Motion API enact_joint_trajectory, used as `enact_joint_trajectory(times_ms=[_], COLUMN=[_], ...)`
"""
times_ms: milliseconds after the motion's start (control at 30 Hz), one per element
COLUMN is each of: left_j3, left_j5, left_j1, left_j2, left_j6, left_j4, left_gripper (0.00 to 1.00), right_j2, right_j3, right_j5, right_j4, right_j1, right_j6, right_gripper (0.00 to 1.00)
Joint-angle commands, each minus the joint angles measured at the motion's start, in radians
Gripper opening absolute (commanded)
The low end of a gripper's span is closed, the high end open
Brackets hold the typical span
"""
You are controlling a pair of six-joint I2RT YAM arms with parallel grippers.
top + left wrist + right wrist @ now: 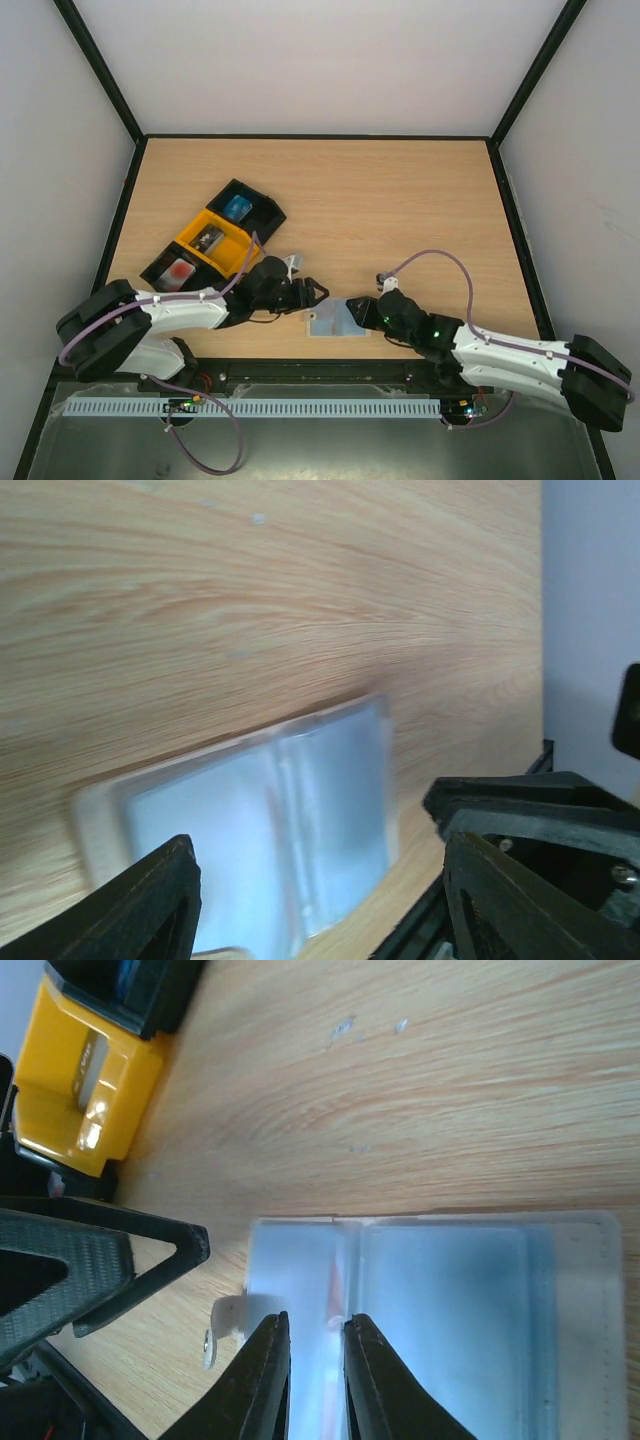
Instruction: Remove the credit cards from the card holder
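- The desk point(400, 200) is seen beneath the flat card holder point(333, 322).
- The left pincer point(312, 292) is spread open over it.
- The right pincer point(360, 308) is nearly closed at its fold.
- A red credit card point(335, 1295) edge is seen inside.

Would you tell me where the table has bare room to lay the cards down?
Free on the table: the broad far strip behind the trays, and the right side behind the right arm, out to the right edge. Crowded: near centre, where left gripper and right gripper meet at the holder.
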Motion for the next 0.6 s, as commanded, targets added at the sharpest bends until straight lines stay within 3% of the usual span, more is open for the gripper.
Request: enact_joint_trajectory(times_ms=[0, 167, 567], left_j3=[-0.067, -0.108, -0.12], left_j5=[0.024, 0.085, 0.111], left_j1=[0.021, 0.048, 0.052], left_j2=[-0.01, 0.021, 0.068], left_j6=[-0.012, -0.05, -0.053], left_j4=[0.035, 0.137, 0.189], left_gripper=[0.69, 0.69, 0.65], right_j2=[0.105, 0.248, 0.485], right_j3=[0.052, 0.077, 0.115], right_j5=[-0.055, -0.126, -0.167], right_j4=[0.096, 0.152, 0.188], right_j1=[0.004, 0.004, 0.017], right_j6=[-0.014, -0.011, -0.014], right_gripper=[0.17, 0.16, 0.13])
